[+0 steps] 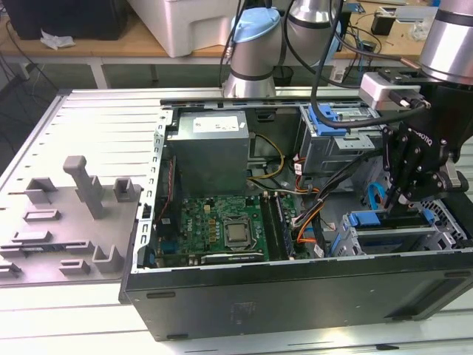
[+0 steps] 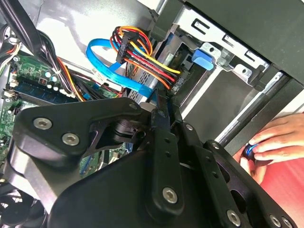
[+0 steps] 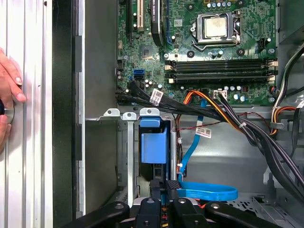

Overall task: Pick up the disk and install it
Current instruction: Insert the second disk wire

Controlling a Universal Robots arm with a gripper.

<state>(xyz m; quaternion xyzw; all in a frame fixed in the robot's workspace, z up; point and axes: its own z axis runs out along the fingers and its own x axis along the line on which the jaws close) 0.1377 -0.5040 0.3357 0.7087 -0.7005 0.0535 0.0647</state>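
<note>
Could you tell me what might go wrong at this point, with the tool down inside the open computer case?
1. Loose cables: the flat blue data cable and the orange-and-black power bundle lie right beside the tool, so they could snag or get pinched.
2. A person's hand rests just outside the case wall, close to the arm; a sudden motion might strike it.

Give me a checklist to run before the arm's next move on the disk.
1. Case open on top, inside reachable: ok.
2. Gripper is over the drive bay at the exterior view's right: ok.
3. Disk lies in that bay under the gripper; fully seated: cannot tell.
4. Blue cable clear of the gripper: not ok, it loops right beside it.
5. People clear: not ok, a hand rests just outside the case wall.
</note>
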